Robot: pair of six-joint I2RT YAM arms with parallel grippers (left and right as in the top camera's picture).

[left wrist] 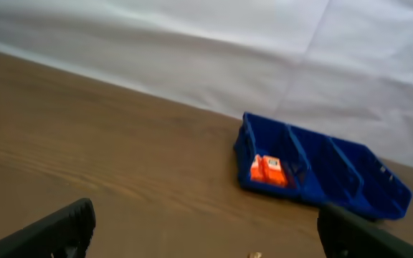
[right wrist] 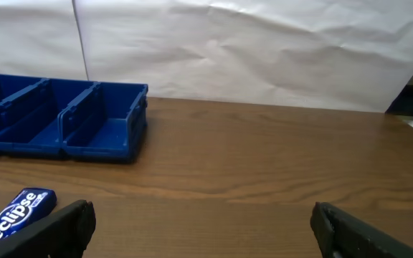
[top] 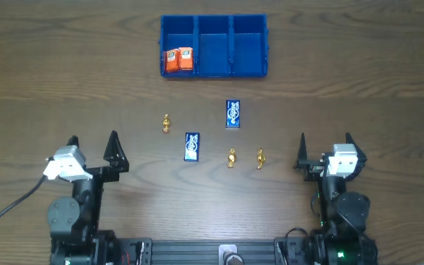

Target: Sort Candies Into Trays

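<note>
Left pincer [top: 93,140]: fingers spread wide, nothing between them, sitting close to its own base. Right pincer [top: 325,140]: likewise spread and holding nothing, close to its base.

Loose on the surface [top: 389,88] between the two pincers:
- The first gold candy [top: 260,157] is nearest the right pincer.
- The second gold candy [top: 231,157] lies near it, on the side toward the left pincer.
- The near blue pack [top: 192,146] lies flat, further toward the left pincer.

Out ahead of both pincers are the third gold candy [top: 166,123] and the far blue pack [top: 232,114], well apart from each other.

Farthest out is the blue tray [top: 213,73], with three compartments. The one on the left pincer's side holds two orange candies [top: 179,60] side by side. The other two look bare.

Handling, as judged:
- **Gold candies:** small and very light, and the foil is probably slick and crinkly. Close across the plump middle, not the twisted ends, which would likely fold and slip. They may skid when nudged.
- **Blue packs:** flat, stiff, light cartons. Take them across the narrow width with the fingertips on the two long edges. Each lies flush on the surface, so the fingers must come right down to catch the sides.

Only the orange sort is binned so far. Gold and blue each need a compartment.
</note>
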